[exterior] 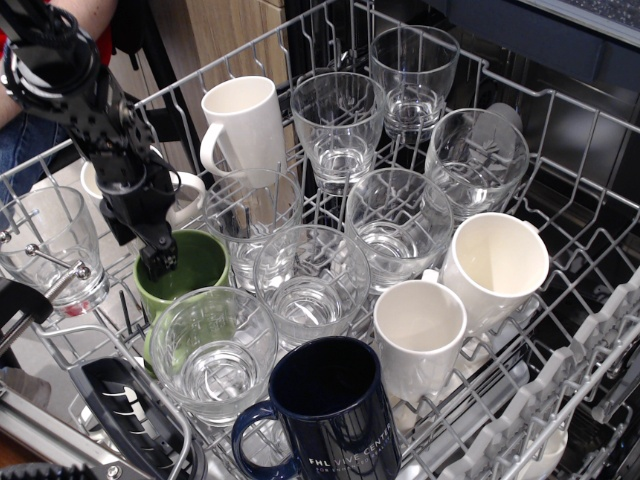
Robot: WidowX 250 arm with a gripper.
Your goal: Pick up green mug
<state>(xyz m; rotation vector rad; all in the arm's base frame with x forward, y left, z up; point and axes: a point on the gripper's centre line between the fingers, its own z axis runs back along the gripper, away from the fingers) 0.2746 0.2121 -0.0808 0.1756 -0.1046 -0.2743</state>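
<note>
The green mug (pixel 197 262) stands upright in the dishwasher rack at the left, between a clear glass (pixel 212 352) in front and a white mug (pixel 185 195) behind. My black gripper (pixel 157 262) reaches down from the upper left, and its tip sits at the mug's left rim. It hides that part of the rim. The jaws are seen end-on, so I cannot tell how wide they stand or whether they grip the rim.
Several clear glasses (pixel 310 280) crowd the rack's middle and back. A tall white mug (pixel 245 120) stands behind, two white mugs (pixel 420 330) lean at the right, and a dark navy mug (pixel 335 405) is in front. Rack wires (pixel 560 110) surround everything. A person's arm is at the top left.
</note>
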